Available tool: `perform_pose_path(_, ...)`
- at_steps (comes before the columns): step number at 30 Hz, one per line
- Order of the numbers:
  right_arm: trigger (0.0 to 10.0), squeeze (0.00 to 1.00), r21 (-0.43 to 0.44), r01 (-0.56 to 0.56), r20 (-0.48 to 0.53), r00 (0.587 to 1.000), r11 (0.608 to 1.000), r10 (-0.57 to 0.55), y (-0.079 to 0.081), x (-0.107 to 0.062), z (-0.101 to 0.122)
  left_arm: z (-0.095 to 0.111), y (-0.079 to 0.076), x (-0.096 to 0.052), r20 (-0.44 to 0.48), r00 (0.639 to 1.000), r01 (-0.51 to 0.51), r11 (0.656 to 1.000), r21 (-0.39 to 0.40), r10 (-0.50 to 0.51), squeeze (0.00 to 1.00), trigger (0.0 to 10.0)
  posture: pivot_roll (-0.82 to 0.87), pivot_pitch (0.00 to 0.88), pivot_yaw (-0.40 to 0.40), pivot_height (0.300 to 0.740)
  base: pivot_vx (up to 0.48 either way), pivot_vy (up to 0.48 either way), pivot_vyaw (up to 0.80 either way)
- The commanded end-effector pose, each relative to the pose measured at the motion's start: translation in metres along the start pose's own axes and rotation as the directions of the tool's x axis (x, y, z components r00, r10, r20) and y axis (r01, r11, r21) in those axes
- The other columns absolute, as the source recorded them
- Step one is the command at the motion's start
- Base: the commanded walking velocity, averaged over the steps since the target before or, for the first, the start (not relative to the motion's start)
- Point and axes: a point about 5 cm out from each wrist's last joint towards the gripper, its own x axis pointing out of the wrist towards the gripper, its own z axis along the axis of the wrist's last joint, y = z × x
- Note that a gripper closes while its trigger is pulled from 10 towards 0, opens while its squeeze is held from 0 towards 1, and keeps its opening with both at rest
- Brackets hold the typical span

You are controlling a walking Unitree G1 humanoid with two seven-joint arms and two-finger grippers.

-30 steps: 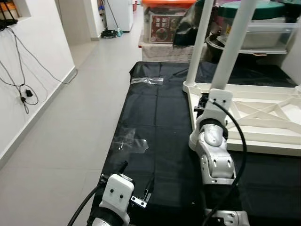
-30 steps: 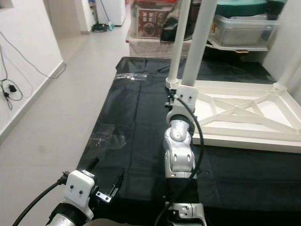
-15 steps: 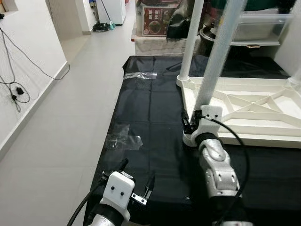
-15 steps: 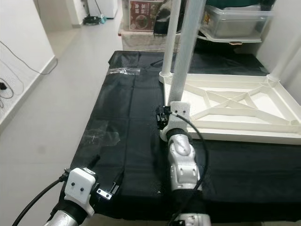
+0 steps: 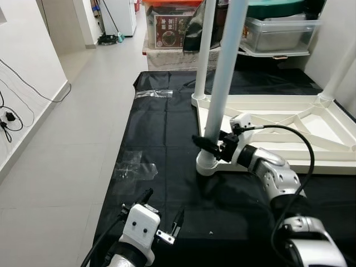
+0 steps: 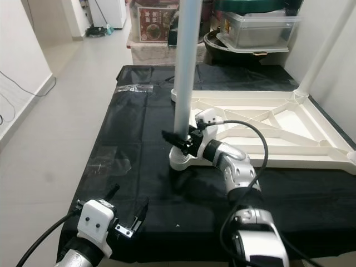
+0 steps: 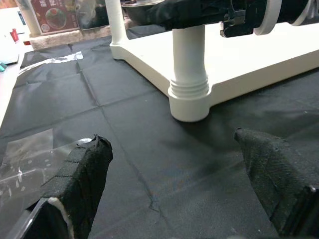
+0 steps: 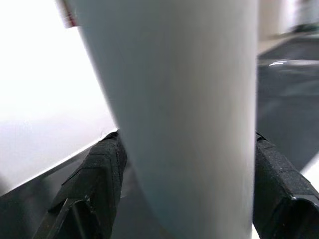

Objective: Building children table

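Note:
A white children's table (image 5: 289, 119) lies upside down on a black sheet (image 5: 161, 139), with its legs pointing up. My right gripper (image 5: 208, 146) reaches in from the right and is open around the near-left leg (image 5: 225, 72), just above the leg's socket (image 5: 207, 164). In the right wrist view the leg (image 8: 184, 109) sits between the two black fingers (image 8: 102, 174). My left gripper (image 5: 162, 207) hangs open and holds nothing, low over the sheet's front edge, short of that leg's base (image 7: 189, 94).
Another leg (image 5: 207, 50) stands at the far-left corner and one (image 5: 340, 69) at the right. Clear tape (image 5: 133, 167) lies on the sheet. Boxes and a plastic bin (image 5: 278, 33) crowd the back. Tiled floor (image 5: 67, 144) and a wall with cables lie to the left.
The head view has swung, so the table sits more to the centre. My right forearm has turned from pointing straight ahead to reaching the leg from the right. The left gripper has stayed put.

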Motion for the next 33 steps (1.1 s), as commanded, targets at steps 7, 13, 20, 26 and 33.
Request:
perform_pose_path(7, 10.0, 0.00, 0.027, -0.436, -0.076, 0.897, 0.900, 0.436, 0.031, 0.022, -0.002, -0.005, 0.001, -0.002, -0.019, 1.000, -0.002, 1.000, 0.004, 0.002, 0.00, 10.0, -0.01, 0.055, -0.005, 0.740, 0.000, 0.000, 0.00)
perform_pose_path(13, 10.0, 0.00, 0.039, -0.573, -0.074, 0.815, 0.819, 0.574, 0.045, 0.030, -0.005, -0.005, 0.000, -0.003, -0.019, 1.000, 0.002, 1.000, 0.004, -0.002, 0.00, 10.0, -0.01, 0.053, -0.004, 0.740, 0.000, 0.000, 0.00)
perform_pose_path(20, 4.4, 0.00, -0.014, -0.637, -0.129, 0.766, 0.771, 0.630, 0.059, 0.036, -0.016, -0.006, -0.002, -0.003, -0.022, 1.000, 0.006, 1.000, -0.001, -0.006, 0.00, 10.0, -0.01, 0.048, -0.005, 0.740, 0.000, 0.000, 0.00)
perform_pose_path(26, 0.0, 0.00, -0.095, -0.586, -0.156, 0.807, 0.805, 0.569, 0.058, 0.037, -0.023, -0.006, -0.002, -0.004, -0.024, 1.000, 0.010, 1.000, 0.000, -0.010, 0.00, 10.0, -0.01, 0.045, -0.003, 0.740, 0.000, 0.000, 0.00)
perform_pose_path(33, 0.0, 0.00, -0.138, -0.363, -0.045, 0.932, 0.921, 0.361, 0.054, 0.036, -0.025, -0.008, -0.002, -0.003, -0.023, 1.000, 0.013, 1.000, 0.001, -0.013, 0.00, 10.0, -0.02, 0.033, -0.008, 0.740, 0.000, 0.000, 0.00)
